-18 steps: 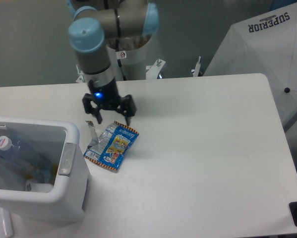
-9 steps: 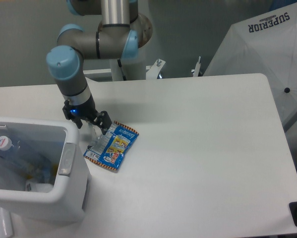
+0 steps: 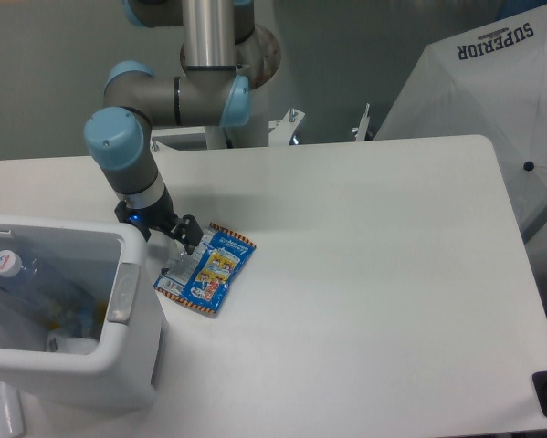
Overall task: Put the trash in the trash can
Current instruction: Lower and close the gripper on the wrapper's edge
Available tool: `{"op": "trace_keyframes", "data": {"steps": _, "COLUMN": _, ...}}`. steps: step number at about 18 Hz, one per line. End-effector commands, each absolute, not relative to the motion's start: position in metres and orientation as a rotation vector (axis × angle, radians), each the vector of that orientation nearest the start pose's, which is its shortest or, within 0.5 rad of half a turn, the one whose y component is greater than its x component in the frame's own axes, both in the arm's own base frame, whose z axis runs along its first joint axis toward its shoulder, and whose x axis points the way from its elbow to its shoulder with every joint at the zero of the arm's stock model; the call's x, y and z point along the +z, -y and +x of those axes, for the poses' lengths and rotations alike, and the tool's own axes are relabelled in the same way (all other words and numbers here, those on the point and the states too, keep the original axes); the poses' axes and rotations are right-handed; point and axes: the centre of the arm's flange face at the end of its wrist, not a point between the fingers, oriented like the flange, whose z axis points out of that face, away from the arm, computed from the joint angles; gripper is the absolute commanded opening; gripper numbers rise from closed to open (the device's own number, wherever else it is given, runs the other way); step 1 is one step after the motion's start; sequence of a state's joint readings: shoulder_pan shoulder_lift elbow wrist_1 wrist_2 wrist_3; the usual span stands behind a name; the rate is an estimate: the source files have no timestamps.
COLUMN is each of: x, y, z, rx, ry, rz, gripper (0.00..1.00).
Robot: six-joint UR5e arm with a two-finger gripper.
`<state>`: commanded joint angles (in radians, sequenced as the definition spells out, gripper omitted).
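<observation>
Right now the gripper (image 3: 174,239) sits low at the snack wrapper's (image 3: 205,270) upper-left edge, and its fingers are spread, not pinching foil; the bottle (image 3: 22,278) already lies in the trash can (image 3: 127,292). A flat wrapper could slide or slip free from a shallow corner grip. The can's rim stands just beside the wrapper, crowding the left, while the worktop (image 3: 373,274) opens to the right.
</observation>
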<state>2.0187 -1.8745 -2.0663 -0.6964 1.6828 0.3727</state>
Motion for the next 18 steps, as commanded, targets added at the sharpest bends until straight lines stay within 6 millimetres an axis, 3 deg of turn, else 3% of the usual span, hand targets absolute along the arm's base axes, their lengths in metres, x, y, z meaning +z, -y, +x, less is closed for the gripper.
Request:
{"op": "trace_keyframes", "data": {"steps": 2, "x": 0.196, "y": -0.510, "z": -0.111, "rx": 0.223, "ry": 0.117, "rz": -3.110, "gripper": 0.81}}
{"op": "trace_keyframes", "data": {"steps": 7, "x": 0.199, "y": -0.509, "z": -0.111, "rx": 0.229, "ry": 0.120, "rz": -3.108, "gripper": 0.34}}
{"op": "trace_keyframes", "data": {"steps": 9, "x": 0.200, "y": -0.509, "z": -0.113, "rx": 0.244, "ry": 0.118, "rz": -3.109, "gripper": 0.26}}
{"op": "trace_keyframes", "data": {"steps": 11, "x": 0.204, "y": -0.512, "z": -0.116, "rx": 0.248, "ry": 0.124, "rz": -3.103, "gripper": 0.11}}
{"op": "trace_keyframes", "data": {"steps": 15, "x": 0.213, "y": -0.514, "z": -0.131, "rx": 0.257, "ry": 0.158, "rz": -3.088, "gripper": 0.03}}
{"op": "trace_keyframes", "data": {"steps": 18, "x": 0.247, "y": -0.505, "z": -0.158, "rx": 0.284, "ry": 0.239, "rz": -3.022, "gripper": 0.03}}
